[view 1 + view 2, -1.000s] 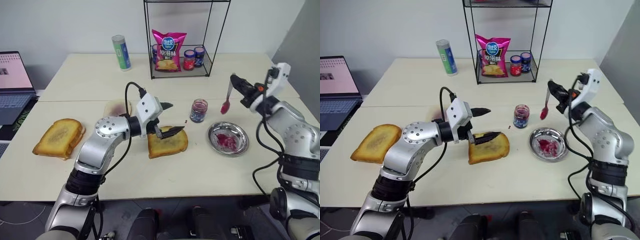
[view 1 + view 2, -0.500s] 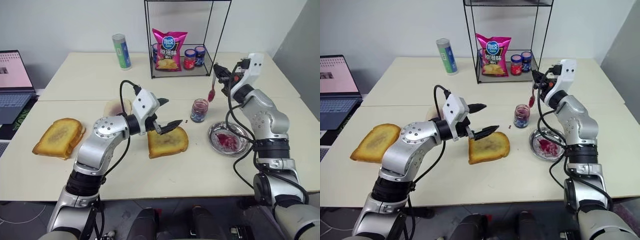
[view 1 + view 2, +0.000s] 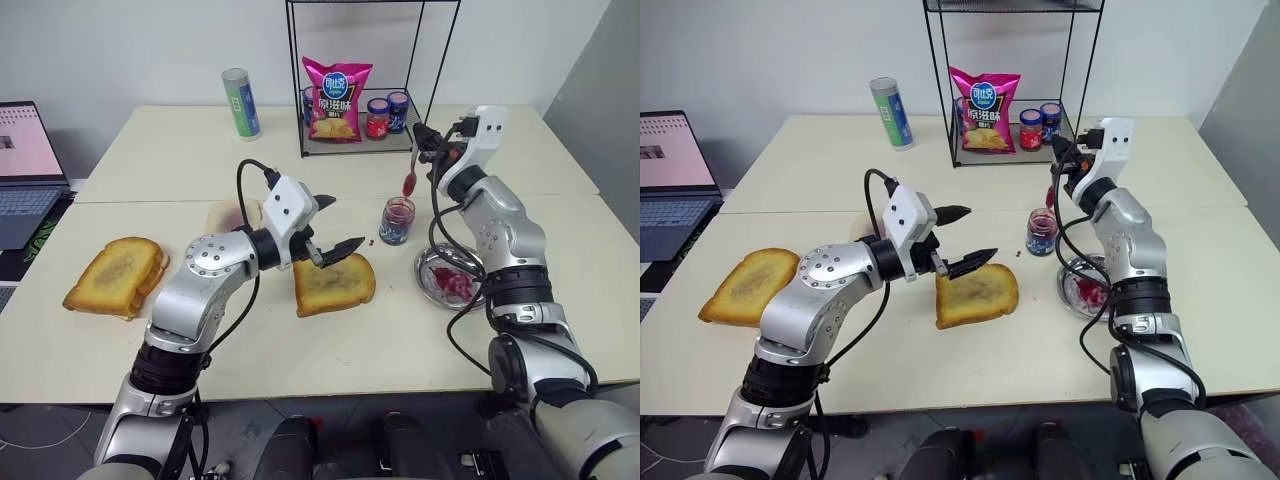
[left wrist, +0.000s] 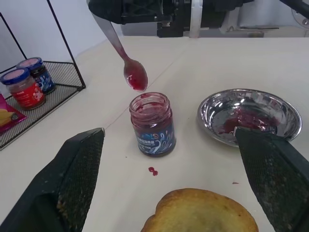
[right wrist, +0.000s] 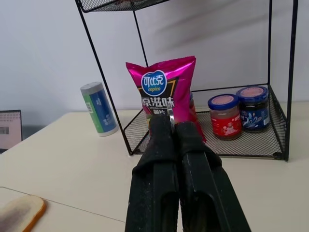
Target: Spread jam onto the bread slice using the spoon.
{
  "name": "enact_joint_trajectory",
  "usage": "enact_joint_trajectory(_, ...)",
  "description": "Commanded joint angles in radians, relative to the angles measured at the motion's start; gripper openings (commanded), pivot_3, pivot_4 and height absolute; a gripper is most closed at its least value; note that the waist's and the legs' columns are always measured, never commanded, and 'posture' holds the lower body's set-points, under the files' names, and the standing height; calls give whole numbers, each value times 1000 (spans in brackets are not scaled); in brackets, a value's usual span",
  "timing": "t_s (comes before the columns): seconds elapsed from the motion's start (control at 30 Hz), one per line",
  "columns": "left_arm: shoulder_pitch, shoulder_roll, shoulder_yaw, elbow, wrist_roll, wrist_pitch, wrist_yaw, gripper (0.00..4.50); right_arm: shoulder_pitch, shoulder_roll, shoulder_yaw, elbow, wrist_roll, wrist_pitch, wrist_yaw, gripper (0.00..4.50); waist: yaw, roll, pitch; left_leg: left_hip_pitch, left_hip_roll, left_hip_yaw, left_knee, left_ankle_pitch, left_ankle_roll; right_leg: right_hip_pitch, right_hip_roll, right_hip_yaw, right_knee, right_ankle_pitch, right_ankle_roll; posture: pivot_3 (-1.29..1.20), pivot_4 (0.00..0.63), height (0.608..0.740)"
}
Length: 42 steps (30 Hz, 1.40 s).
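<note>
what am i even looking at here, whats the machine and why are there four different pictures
It is a humanoid robot with two arms, each ending in a two-fingered black gripper. Two pictures come from cameras on its head, looking down over a table; the other two come from a camera on each wrist.

The right gripper is shut on a small spoon, whose jam-stained bowl hangs just above an open jam jar. The left gripper is open and hovers over a toasted bread slice.

Also on the table: a metal dish smeared with jam, a two-slice toast stack, a wire rack holding a crisp bag and lidded jars, a green-and-blue can and a laptop.
</note>
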Motion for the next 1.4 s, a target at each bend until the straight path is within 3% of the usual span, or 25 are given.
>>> enact_joint_trajectory(0.03,1,6,24,-49,-13,1,9,4500,14,5,-7,-94,3,7,-5,18,0,0,0,0,0,0,0,0,0,0,0,0,0,0,0,0,150,740)
enact_joint_trajectory(0.33,7,5,21,-53,-15,4,17,4500,139,26,14,-231,-9,62,-28,18,0,0,0,0,0,-1,0,0,0,0,0,0,0,0,0,0,150,740)
enact_joint_trajectory(0.8,-2,0,18,-45,-13,3,20,4500,188,46,44,-202,-67,48,-16,18,0,0,0,0,0,0,0,0,0,0,0,0,0,0,0,0,150,740)
enact_joint_trajectory(1.17,6,-5,16,-46,-10,-4,34,4500,247,4,59,-313,-56,192,-11,18,0,0,0,0,0,0,0,0,0,0,0,0,0,0,0,0,150,740)
enact_joint_trajectory(1.4,4,-8,13,-41,-10,-8,36,4500,247,33,13,-337,-8,303,-55,18,0,0,0,0,0,0,0,0,0,0,0,0,0,0,0,0,150,740)
